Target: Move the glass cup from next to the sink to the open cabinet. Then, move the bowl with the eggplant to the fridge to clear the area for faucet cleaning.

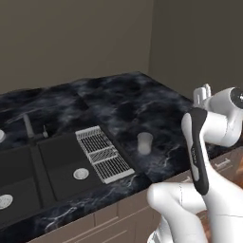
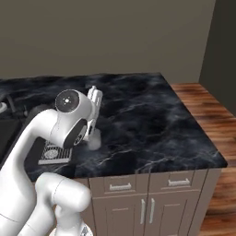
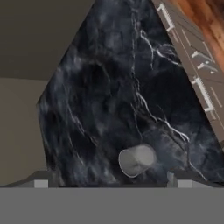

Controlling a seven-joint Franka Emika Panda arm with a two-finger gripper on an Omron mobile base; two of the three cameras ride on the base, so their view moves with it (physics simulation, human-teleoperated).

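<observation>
With the glass cup (image 1: 144,142) standing untouched mid-frame on the counter (image 1: 142,99) beside the sink (image 1: 57,171), the first step is barely begun: the wide-open gripper (image 3: 109,181) must descend around it.

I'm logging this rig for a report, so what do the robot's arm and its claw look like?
The arm is glossy white with rounded, tube-like segments and dark grey bands at the joints. One joint ends in a round dark cap with a small white centre, seen in the right base view. The claw is white with two slim fingers; their small tips look grey in the hand view. No cables are visible.
</observation>
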